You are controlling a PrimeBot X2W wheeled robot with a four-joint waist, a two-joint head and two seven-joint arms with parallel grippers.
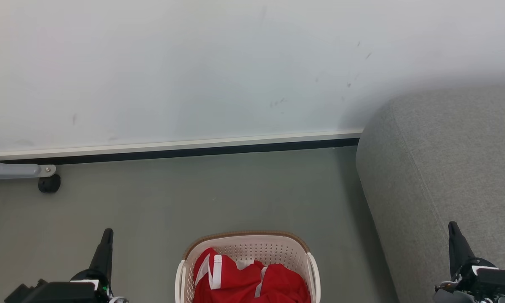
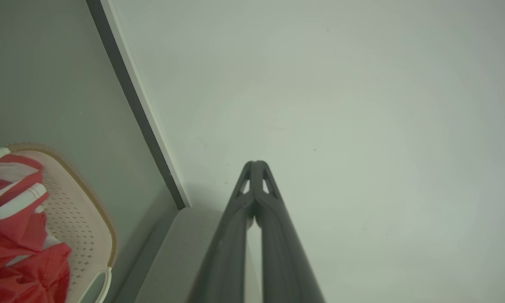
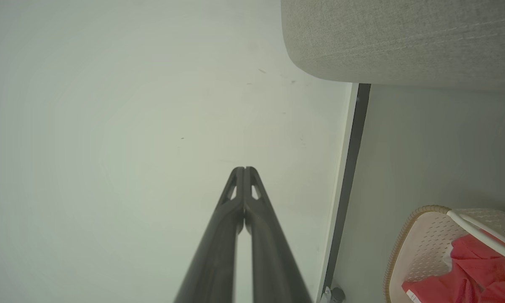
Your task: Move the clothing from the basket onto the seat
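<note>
Floor (image 1: 235, 189), head view: we see castor (image 1: 49, 184) | wrist views: left tool (image 2: 256, 164), right tool (image 3: 244, 169) pressed together | clothing (image 1: 244, 282) in basket (image 1: 246, 232)

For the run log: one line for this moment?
stage: not started | clothing: in laundry basket | sofa: right of basket | left gripper: shut, empty | right gripper: shut, empty

- Skirting board (image 1: 172, 147): white strip over a black band; taken as the reference for all entries.
- Wall (image 1: 193, 63): pale and plain, rising directly above the skirting board.
- Scuff marks (image 1: 277, 102): small and dark, noted on the wall above the board's right part.
- Floor (image 1: 214, 193): smooth grey-green, met directly below the board.
- Metal leg (image 1: 12, 170): grey, bolted, seen just below the board's left end.
- Castor (image 1: 49, 184): black, fitted beneath that leg.
</note>
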